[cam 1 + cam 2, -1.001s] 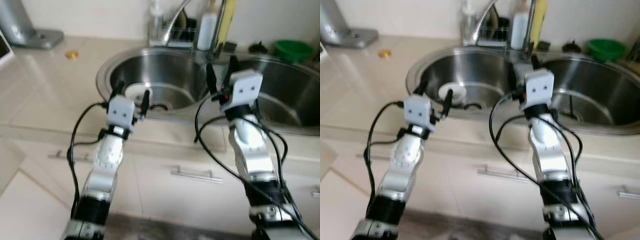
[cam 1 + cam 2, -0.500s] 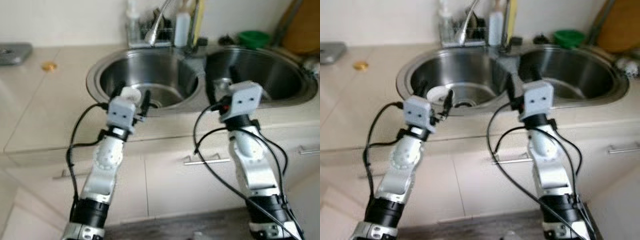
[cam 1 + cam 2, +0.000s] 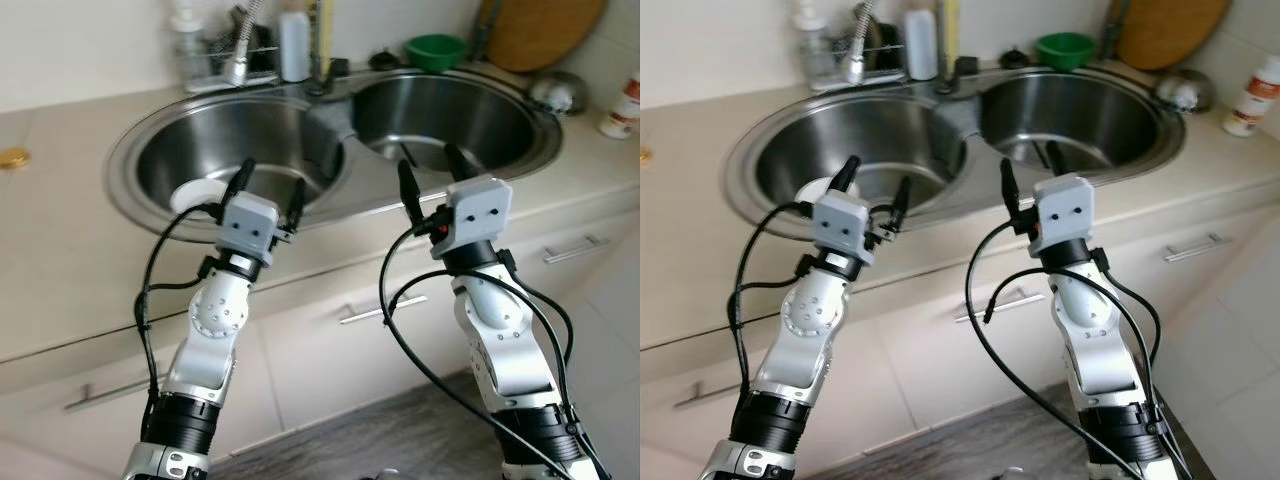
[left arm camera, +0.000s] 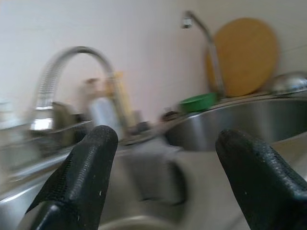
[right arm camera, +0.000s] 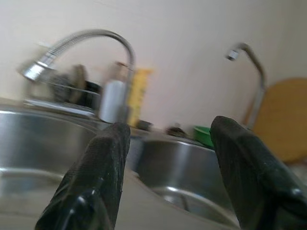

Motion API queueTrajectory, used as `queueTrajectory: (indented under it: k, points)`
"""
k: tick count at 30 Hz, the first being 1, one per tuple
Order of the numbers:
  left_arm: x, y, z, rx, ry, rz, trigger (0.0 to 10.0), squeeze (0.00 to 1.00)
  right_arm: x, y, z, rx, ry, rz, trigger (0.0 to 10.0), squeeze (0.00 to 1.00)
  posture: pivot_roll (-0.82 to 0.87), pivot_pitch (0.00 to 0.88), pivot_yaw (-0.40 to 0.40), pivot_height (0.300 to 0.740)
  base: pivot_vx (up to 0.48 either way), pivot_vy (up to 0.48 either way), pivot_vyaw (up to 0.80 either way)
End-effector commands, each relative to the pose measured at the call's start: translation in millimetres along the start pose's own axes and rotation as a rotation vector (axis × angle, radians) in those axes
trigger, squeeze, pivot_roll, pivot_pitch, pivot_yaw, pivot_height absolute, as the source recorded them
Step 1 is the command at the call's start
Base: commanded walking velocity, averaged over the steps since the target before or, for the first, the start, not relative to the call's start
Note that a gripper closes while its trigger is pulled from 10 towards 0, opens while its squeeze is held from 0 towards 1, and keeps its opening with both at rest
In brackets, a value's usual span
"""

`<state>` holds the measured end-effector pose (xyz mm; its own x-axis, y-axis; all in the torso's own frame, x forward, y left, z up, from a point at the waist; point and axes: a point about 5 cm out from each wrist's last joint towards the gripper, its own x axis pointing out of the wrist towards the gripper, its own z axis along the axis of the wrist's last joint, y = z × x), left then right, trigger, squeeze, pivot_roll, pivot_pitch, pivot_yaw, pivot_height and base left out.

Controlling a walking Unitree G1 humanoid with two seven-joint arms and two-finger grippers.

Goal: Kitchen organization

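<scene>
Nothing gripped yet, so the main risk from here is a blind reach. Kitchen organization names no single item; likeliest candidate, a white dish [image 3: 197, 194] lying in the left basin [image 3: 165, 165] of the double sink, near that basin's front-left wall and partly hidden behind the left hand [image 3: 268, 188]. Reaching down from this pose could knock a finger against the steel rim or push the dish along the smooth basin floor rather than catch it. Wrist pictures blurred, so fine aim at this instant looks doubtful. Slack black cables looping beside both forearms could snag on the drawer handle [image 3: 381, 310] below the surface edge.

Left hand raised at the front edge of the surface [image 3: 60, 250], over the front rim of the left basin, fingers spread apart and empty, pointing toward the back wall. Right hand [image 3: 428, 170] held likewise at the front rim of the right basin [image 3: 445, 110], a little higher, fingers also parted with nothing between them. Both forearms angled up and forward from below the surface edge.

Along the back edge: a faucet [image 3: 236, 60], a white bottle [image 3: 293, 45], a green bowl [image 3: 436, 48], a round wooden board [image 3: 540, 30] leaning on the wall. Toward the back right corner, a metal lid [image 3: 558, 92] and a small white container [image 3: 622, 105]. A gold coin-like disc [image 3: 13, 157] at the left edge.
</scene>
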<state>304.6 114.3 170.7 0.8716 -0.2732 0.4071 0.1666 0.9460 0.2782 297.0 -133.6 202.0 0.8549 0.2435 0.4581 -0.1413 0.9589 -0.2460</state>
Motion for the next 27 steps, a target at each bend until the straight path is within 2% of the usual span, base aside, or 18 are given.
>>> queueTrajectory:
  k: [1,27]
  points:
    - [1.5,-6.8,0.9,-0.003,-0.008,-0.024,10.0,0.0,-1.6,-5.4,1.8,-0.015,-0.005,-0.015,10.0,0.0,-0.1,0.0,0.006,0.74,0.0,-0.442,-0.8]
    - [2.6,-10.2,-0.2,-0.01,-0.012,-0.03,10.0,0.0,1.1,-11.5,-3.4,-0.009,0.017,-0.063,10.0,0.0,-0.11,0.0,0.002,0.74,0.0,0.0,-0.8]
